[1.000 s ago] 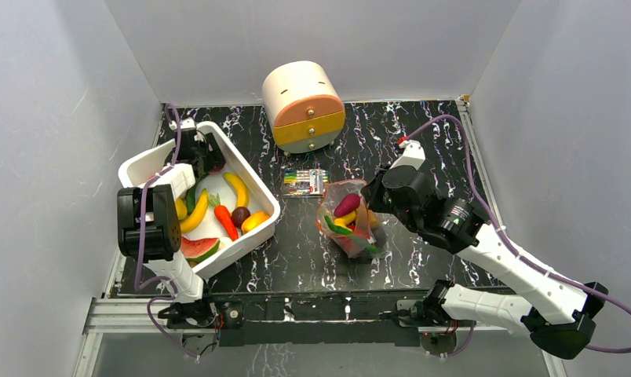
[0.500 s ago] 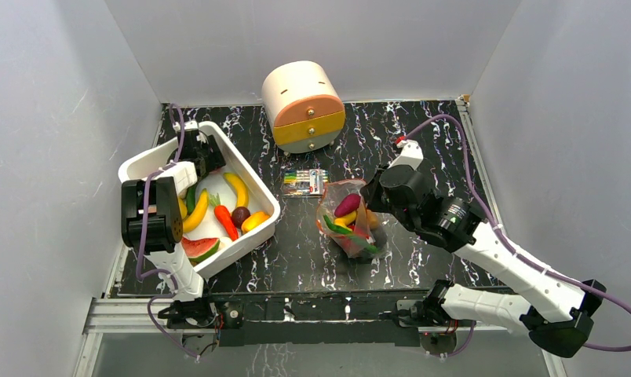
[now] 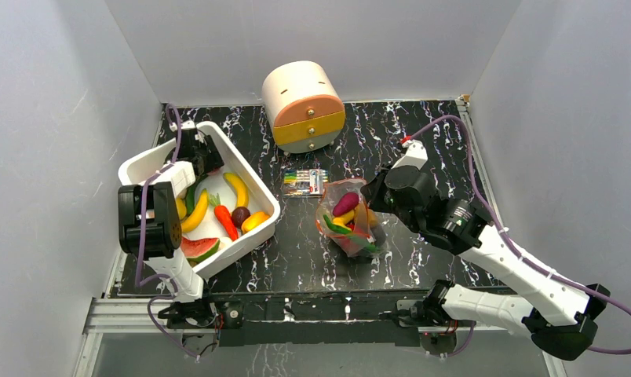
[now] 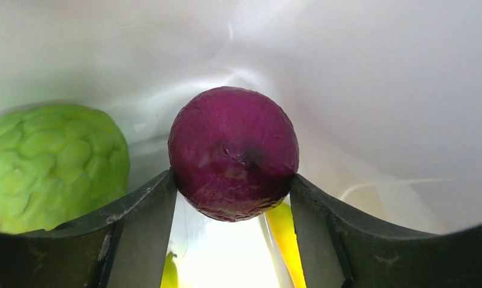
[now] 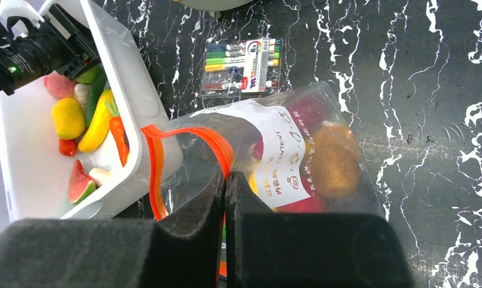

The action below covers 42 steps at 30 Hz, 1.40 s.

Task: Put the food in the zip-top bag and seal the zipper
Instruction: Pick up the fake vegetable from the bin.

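Observation:
My left gripper [image 3: 196,151] is in the far corner of the white bin [image 3: 267,196]. In the left wrist view it [image 4: 233,192] is shut on a round purple food piece [image 4: 233,153], both fingers touching its sides. A bumpy green piece [image 4: 53,162] lies beside it. Bananas [image 3: 236,187], a carrot [image 3: 225,222] and a watermelon slice [image 3: 198,249] lie in the bin. My right gripper [image 5: 225,186] is shut on the mouth edge of the zip-top bag [image 5: 286,156], on its red-orange zipper [image 5: 157,162]. The bag [image 3: 348,216] stands open, with several food pieces inside.
A flat pack of coloured pens [image 3: 304,181] lies just behind the bag. A round cream drawer unit with orange and yellow drawers [image 3: 303,106] stands at the back centre. Grey walls close in the black marbled table [image 3: 297,251] on three sides.
The left arm shifted slightly to the right and back again over the bin's far corner. The right arm and the bag have hardly moved.

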Each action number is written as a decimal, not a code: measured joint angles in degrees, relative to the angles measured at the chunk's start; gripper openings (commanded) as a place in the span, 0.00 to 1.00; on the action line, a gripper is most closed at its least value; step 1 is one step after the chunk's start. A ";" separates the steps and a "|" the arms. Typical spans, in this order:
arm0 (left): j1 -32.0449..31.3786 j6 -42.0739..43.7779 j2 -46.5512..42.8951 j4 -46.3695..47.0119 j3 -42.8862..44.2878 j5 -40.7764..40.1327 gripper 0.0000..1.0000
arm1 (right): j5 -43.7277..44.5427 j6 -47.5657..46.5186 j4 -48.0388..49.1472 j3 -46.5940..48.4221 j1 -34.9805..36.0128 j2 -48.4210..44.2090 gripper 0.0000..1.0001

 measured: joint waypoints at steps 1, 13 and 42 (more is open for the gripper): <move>0.00 -0.28 -0.74 -0.35 -0.17 -0.04 0.44 | -0.02 0.04 0.02 0.00 0.00 -0.20 0.00; 0.00 -4.61 -14.95 -6.12 -4.48 1.53 0.43 | -1.11 1.07 0.55 -1.22 0.00 -1.73 0.00; -5.95 -3.91 -48.17 -26.56 -5.97 23.34 0.42 | -1.44 3.93 0.87 -2.69 0.00 0.15 0.00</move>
